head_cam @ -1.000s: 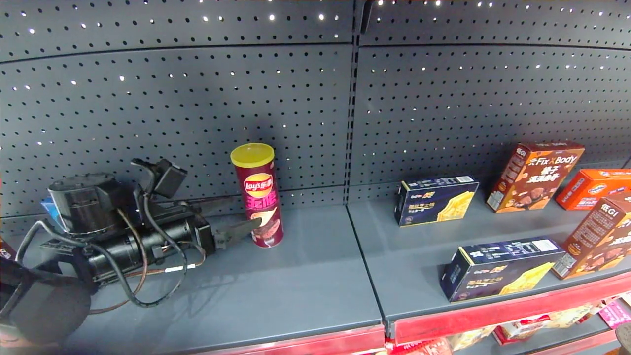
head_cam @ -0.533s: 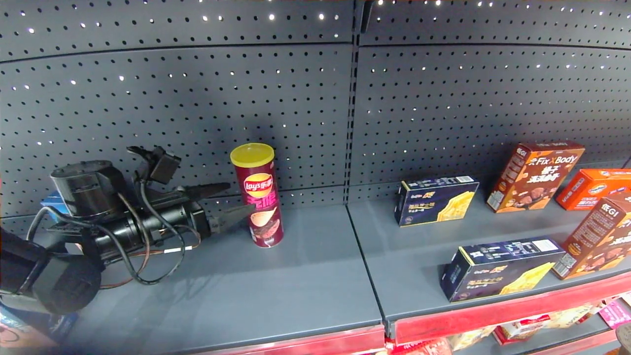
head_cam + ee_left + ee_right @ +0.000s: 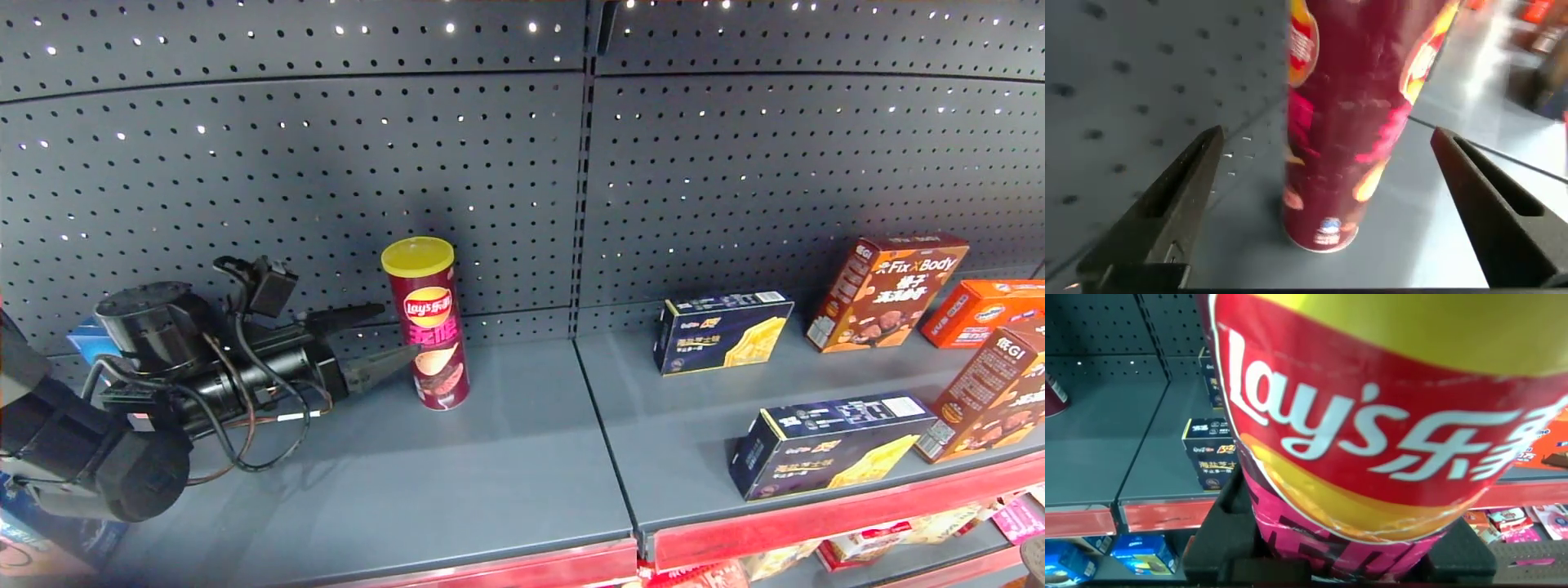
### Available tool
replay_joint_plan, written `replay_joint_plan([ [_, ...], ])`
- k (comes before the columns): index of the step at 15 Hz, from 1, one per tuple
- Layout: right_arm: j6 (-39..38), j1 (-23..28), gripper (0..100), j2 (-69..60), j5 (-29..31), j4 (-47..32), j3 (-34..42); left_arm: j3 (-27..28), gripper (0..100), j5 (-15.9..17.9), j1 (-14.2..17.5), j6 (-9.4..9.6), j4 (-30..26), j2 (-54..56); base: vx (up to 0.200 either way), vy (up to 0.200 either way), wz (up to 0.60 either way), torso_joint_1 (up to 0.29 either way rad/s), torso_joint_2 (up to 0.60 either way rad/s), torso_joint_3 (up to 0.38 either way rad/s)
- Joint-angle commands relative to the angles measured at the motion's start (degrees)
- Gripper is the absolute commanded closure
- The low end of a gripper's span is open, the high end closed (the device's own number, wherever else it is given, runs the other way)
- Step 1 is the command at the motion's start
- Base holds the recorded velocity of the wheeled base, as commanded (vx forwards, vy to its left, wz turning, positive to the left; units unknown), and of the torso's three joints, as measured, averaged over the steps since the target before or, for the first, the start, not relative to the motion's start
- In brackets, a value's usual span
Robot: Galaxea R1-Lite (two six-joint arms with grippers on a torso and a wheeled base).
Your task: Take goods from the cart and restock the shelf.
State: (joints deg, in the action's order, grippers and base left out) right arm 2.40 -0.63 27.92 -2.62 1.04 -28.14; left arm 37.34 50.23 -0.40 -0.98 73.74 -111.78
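A maroon chip can [image 3: 426, 327] with a yellow lid stands upright on the grey shelf [image 3: 490, 457], close to the pegboard back wall. My left gripper [image 3: 398, 331] is open just left of it, with one fingertip level with the can's lower half and no pad touching it. In the left wrist view the can [image 3: 1347, 122] stands between and beyond the spread fingers [image 3: 1167, 220]. A second chip can [image 3: 1372, 441] sits right in front of the right wrist camera, held in my right gripper [image 3: 1331, 567], whose black base shows under it.
Right of the shelf divider lie two dark blue boxes [image 3: 722, 331] [image 3: 824, 445], brown boxes [image 3: 886, 290] [image 3: 988, 392] and an orange box [image 3: 988, 310]. A blue pack [image 3: 82, 339] sits behind my left arm. Bare shelf lies in front of and right of the can.
My left gripper has drawn back to the left off the chip can. The can stays upright where it stood.
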Motion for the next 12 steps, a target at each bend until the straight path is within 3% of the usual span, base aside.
replay_joint_plan([
  [1, 0.06, -0.07, 100, 0.21, -0.02, 0.02, 0.01, 0.54, 0, 2.6, 0.05, -0.08, 0.09, -1.78, 0.0, 0.0, 0.0, 0.0, 0.0, 0.0],
  [5, 0.06, -0.24, 100, 0.3, -0.46, -0.07, 0.1, 2.04, 0, 4.18, -0.13, -0.34, 2.46, -4.77, 0.0, 0.0, 0.0, 0.0, 0.0, 0.0],
  [9, -0.03, -0.33, 100, 0.65, -0.54, 0.02, 0.19, 6.61, 0, 7.78, -0.04, -2.8, 2.81, -6.26, 0.0, 0.0, 0.0, 0.0, 0.0, 0.0],
  [12, 0.06, -0.95, 100, 0.65, -0.54, 0.02, 0.45, 7.92, 0, 8.66, -0.39, -2.8, 2.81, -7.4, 0.0, 0.0, 0.0, 0.0, 0.0, 0.0],
])
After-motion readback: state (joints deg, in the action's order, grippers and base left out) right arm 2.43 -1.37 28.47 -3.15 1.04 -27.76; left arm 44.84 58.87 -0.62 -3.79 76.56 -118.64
